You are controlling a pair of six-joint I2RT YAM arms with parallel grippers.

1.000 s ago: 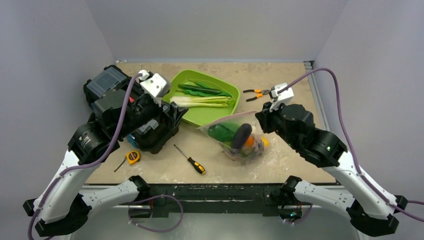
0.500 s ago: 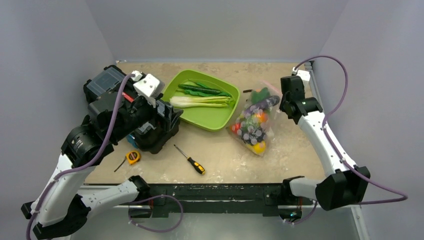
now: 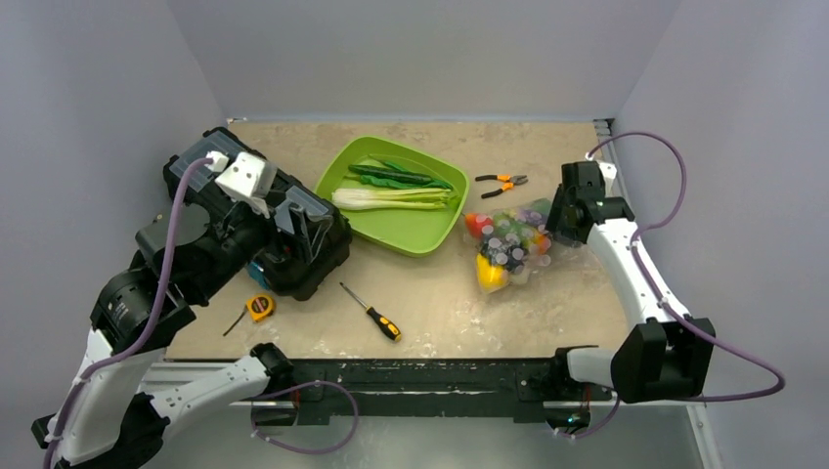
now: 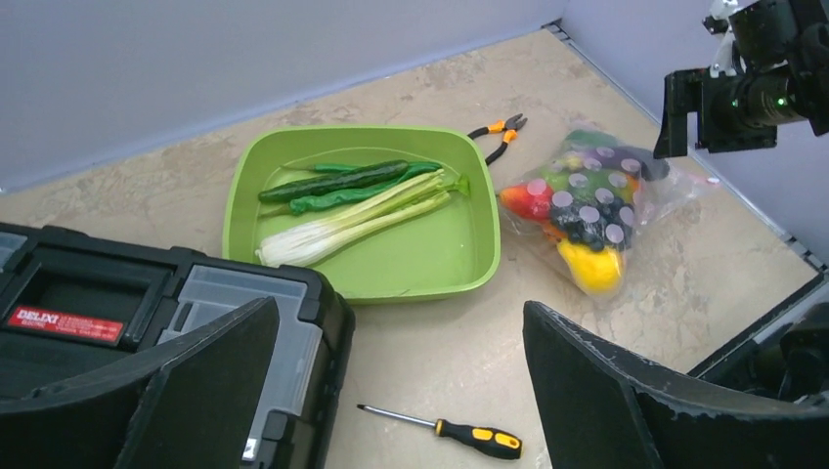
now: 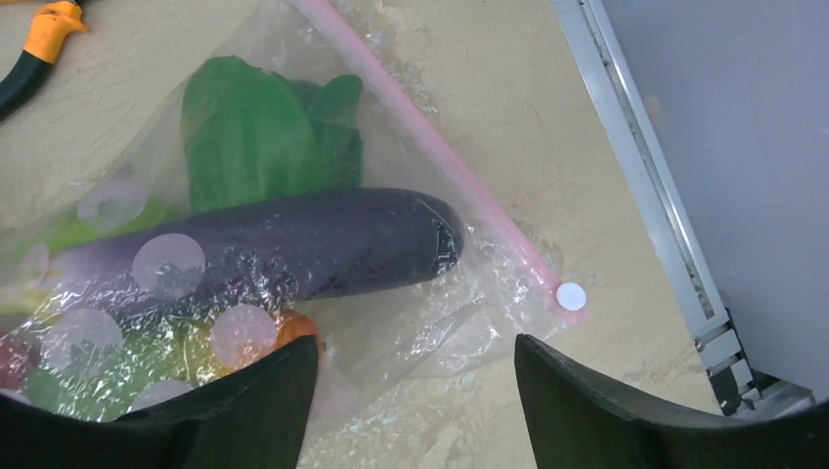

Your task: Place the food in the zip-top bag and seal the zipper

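Right, top view: the zip-top bag [image 3: 508,244] lies flat on the tabletop [image 3: 440,318] just right of the green tray [image 3: 415,234], stuffed with most of the food. The bok choy [image 3: 391,198] and green pods [image 3: 396,176] sit in the tray, not bagged. The right tool [image 3: 572,210] hovers at the bag's side away from the tray, jaws apart, gripping nothing. The left tool [image 3: 308,230] is left of the tray over a black toolbox [image 3: 293,269], jaws apart, empty. A screwdriver [image 3: 371,313] lies in front of the tray.

Left wrist view: fingers are spread wide with nothing between them. The tray is ahead and the bag is past its right rim.

Right wrist view: fingers are spread above the bag. The eggplant [image 5: 293,244] and a leafy green show through the plastic. The pink zipper [image 5: 440,161] runs along the edge facing away from the tray. Can't tell if it's pressed shut.

Judgement: this is the sealing step or its end, not filling, though some vegetables are left in the tray. Next move probably has the arms draw back while the bok choy stays in the tray.
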